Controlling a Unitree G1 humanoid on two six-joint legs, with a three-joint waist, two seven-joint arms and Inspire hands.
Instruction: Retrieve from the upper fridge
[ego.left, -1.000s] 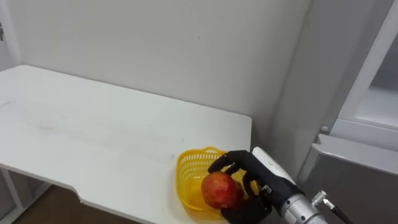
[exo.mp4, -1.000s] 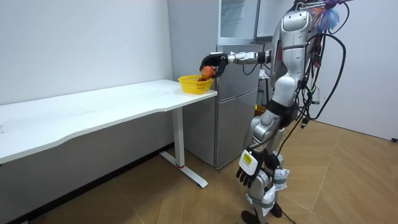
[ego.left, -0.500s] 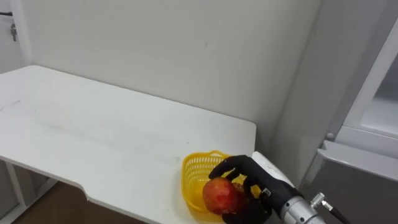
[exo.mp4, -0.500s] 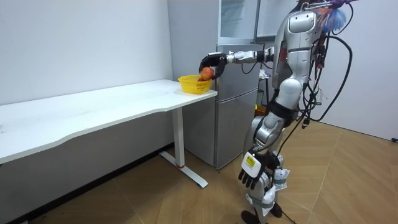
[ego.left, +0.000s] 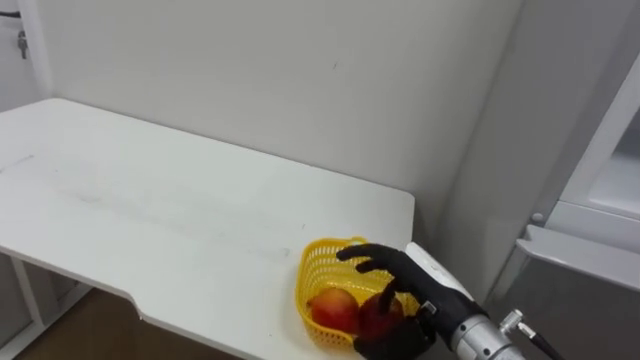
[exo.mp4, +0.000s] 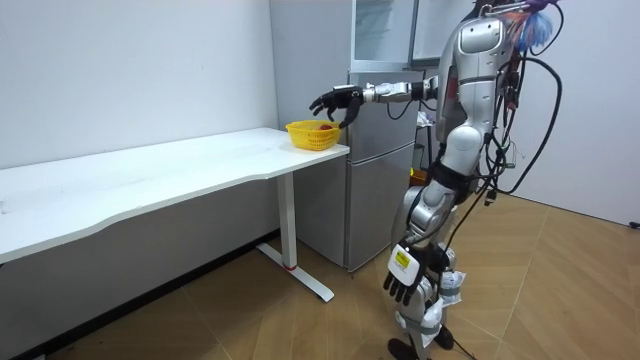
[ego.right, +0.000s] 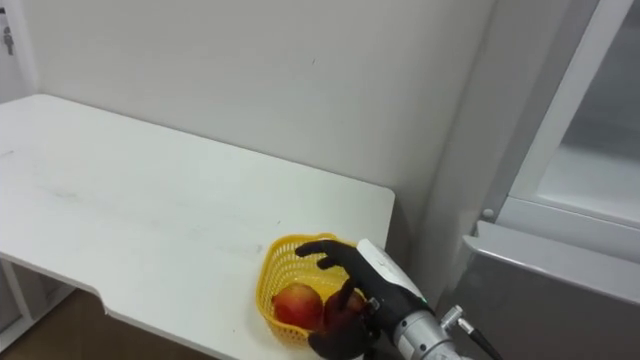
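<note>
While the robot stood beside the fridge (exo.mp4: 370, 200) at the end of the white table (ego.left: 170, 215), its right hand (ego.left: 402, 292) hovered over the yellow basket (ego.left: 312, 265), fingers spread wide and holding nothing. The red apple (ego.left: 333, 308) lay inside the basket (partly hidden behind those fingers). Its left hand (exo.mp4: 404, 280) hung at its side, fingers loose.

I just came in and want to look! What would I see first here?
A bright yellow basket sits at the corner of the white table, with red fruit inside. The robot's black right hand hovers open just over it, and a grey fridge stands beside the table. Its left hand hangs by its leg.
</note>
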